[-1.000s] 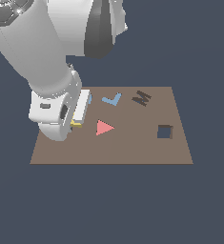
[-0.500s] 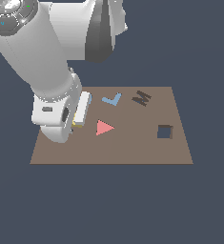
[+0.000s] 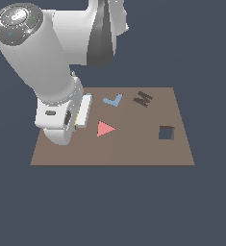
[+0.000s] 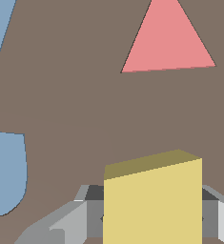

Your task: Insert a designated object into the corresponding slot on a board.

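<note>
In the exterior view I see the brown board (image 3: 133, 149) lying flat on a dark surface. The big white arm (image 3: 52, 72) comes down over the board's edge on the exterior view's left, and its wrist hides most of that side. Just beside the wrist I can see only a thin strip of the yellow block (image 3: 76, 122), low at the end of the arm. The claw (image 3: 78, 120) itself is mostly hidden here, so from this view alone I cannot tell how its jaws stand.

The pink triangle (image 3: 105, 129) lies on the board just beside the arm, toward the middle. Behind it, nearer the board's far edge, is a blue shape (image 3: 113, 100), and next to that the dark M-shaped slot (image 3: 143, 98). The square hole (image 3: 166, 132) is near the board's edge on the exterior view's right, well apart from the block and the arm. The hole is dark with brown walls.

In the wrist view the yellow block (image 4: 152, 200) fills the near part of the picture. Grey parts of the claw (image 4: 151, 214) show on both sides of it, and the fingers (image 4: 68, 221) seem closed against the block, so I read the claw as gripping it. Beyond the block I see bare board (image 4: 85, 95), the pink triangle (image 4: 168, 40) and parts of two blue shapes (image 4: 6, 171).
</note>
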Robot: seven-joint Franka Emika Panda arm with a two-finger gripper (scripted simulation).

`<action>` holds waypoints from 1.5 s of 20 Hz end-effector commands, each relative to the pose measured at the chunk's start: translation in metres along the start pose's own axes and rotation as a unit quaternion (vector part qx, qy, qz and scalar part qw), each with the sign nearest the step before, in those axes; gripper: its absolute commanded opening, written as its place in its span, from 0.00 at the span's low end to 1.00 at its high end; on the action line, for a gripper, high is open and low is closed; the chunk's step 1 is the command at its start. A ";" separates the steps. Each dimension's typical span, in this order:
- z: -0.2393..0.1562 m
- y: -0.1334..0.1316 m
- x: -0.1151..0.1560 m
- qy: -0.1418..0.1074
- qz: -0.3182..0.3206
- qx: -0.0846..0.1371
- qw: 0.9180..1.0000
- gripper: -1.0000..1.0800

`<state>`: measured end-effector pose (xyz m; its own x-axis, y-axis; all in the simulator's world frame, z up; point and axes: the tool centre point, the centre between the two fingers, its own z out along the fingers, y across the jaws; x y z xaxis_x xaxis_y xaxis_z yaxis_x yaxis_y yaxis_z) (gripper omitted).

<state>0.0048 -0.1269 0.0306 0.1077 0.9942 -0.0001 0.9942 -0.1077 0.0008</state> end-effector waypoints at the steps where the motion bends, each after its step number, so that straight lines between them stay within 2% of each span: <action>1: 0.001 0.000 0.000 0.000 0.000 0.000 1.000 0.00; 13: -0.003 0.001 0.002 0.000 -0.005 0.001 1.000 0.00; 21: -0.003 0.020 0.024 0.000 -0.065 0.001 0.998 0.00; 26: -0.004 0.038 0.055 0.000 -0.139 0.000 0.990 0.00; 30: -0.005 0.053 0.091 0.000 -0.217 0.000 0.976 0.00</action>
<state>0.0601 -0.0560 0.0352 -0.2649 0.9643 -0.0003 0.9643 0.2649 -0.0003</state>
